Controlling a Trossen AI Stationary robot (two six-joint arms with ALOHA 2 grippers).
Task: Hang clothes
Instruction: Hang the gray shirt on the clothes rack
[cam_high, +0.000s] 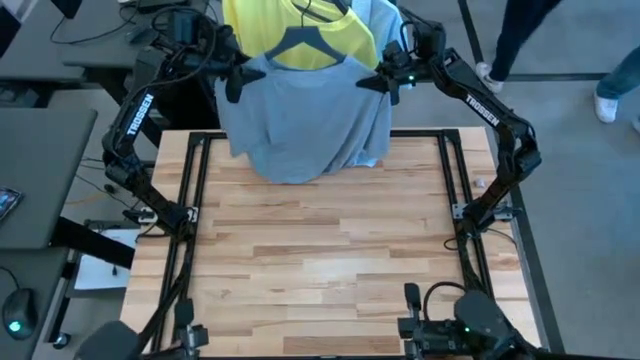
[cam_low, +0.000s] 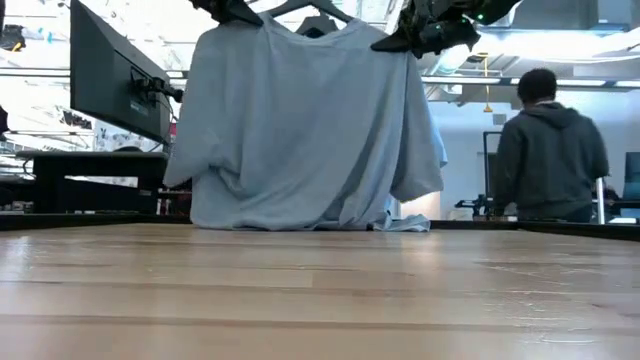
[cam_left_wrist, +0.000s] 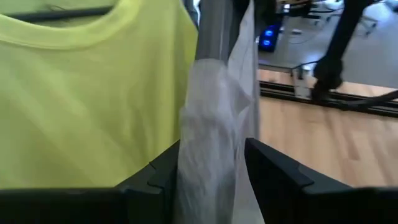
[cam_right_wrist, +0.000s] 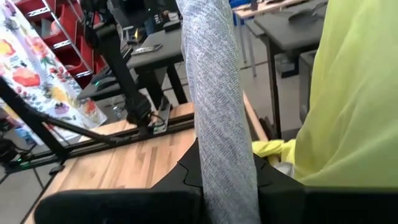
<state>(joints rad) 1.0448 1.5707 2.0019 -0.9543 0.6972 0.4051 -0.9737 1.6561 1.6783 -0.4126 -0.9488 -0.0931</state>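
Bare wooden desk (cam_low: 320, 290) nearest in the low view, nothing lying on it up front; grey T-shirt (cam_low: 305, 130) hangs at its far edge, hem sagging onto the desk boards, a scrap of pale fabric beside the hem at about 4 o'clock of the shirt, can't tell what it belongs to. In the high view the grey T-shirt (cam_high: 300, 120) sits at 12 o'clock of the desk, on a black hanger (cam_high: 305, 42), with the neon-yellow T-shirt (cam_high: 300, 30) just behind it and a pale blue garment (cam_high: 385, 15) edging out at 1 o'clock. Left gripper (cam_high: 237, 80) at the shirt's 10 o'clock shoulder; left wrist view shows jaws spread with a fold of grey cloth between them, fingers (cam_left_wrist: 155, 177) look apart from it on one side, so loosely around, not a firm pinch. Right gripper (cam_high: 385, 80) at the 2 o'clock shoulder, jaws pressed together on the grey sleeve fabric, seen running between them in the right wrist view (cam_right_wrist: 217, 124). Handling judgement: light, limp knit, drapes and bunches, no stiffness, will slide off a weak pinch and drag on the desk; not fragile. Best hold is at the shoulder seams or collar, gathering a thick fold, both sides kept level so the hanger stays seated.
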